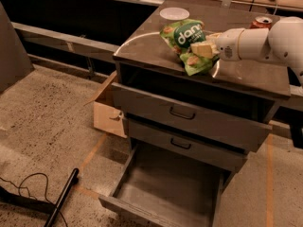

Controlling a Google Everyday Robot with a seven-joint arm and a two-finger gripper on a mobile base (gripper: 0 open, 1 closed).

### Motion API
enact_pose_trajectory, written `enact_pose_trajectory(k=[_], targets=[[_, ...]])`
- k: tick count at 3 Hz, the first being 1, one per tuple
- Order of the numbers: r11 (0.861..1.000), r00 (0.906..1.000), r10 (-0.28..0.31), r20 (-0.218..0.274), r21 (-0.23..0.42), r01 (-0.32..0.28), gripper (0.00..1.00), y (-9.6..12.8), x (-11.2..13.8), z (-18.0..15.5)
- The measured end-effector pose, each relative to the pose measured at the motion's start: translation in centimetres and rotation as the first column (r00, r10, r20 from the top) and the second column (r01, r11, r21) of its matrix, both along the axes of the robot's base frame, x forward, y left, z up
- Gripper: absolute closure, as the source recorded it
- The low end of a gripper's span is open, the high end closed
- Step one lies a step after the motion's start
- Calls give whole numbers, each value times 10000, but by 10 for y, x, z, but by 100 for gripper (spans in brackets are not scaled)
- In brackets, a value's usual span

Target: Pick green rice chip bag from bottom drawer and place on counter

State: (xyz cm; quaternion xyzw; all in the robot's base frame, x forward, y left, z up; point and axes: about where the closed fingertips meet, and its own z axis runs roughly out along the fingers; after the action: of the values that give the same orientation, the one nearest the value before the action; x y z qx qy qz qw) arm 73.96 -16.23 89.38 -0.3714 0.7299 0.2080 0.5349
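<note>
The green rice chip bag (185, 42), light green with a dark round logo, is being let go over the counter (246, 70) near its middle. My gripper (204, 48) is opening at the bag's right side, reaching in from the right on the white arm (265, 41). I cannot tell whether the bag's lower edge touches the counter. The bottom drawer (165, 188) is pulled fully out below and holds nothing.
A red soda can (261, 22) stands at the counter's back right behind the arm. A white round bowl stands at the back. Two upper drawers (189, 119) stand slightly out. A cardboard box (110, 109) sits left of the cabinet; a black pole and cable (61, 197) lie on the floor.
</note>
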Motion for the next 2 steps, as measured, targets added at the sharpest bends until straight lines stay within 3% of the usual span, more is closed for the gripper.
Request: enact_pose_trajectory(k=[1, 2], targets=[[9984, 9985, -512, 204, -243, 517, 36, 0, 14, -11], [9975, 9976, -632, 272, -288, 639, 13, 0, 16, -13]])
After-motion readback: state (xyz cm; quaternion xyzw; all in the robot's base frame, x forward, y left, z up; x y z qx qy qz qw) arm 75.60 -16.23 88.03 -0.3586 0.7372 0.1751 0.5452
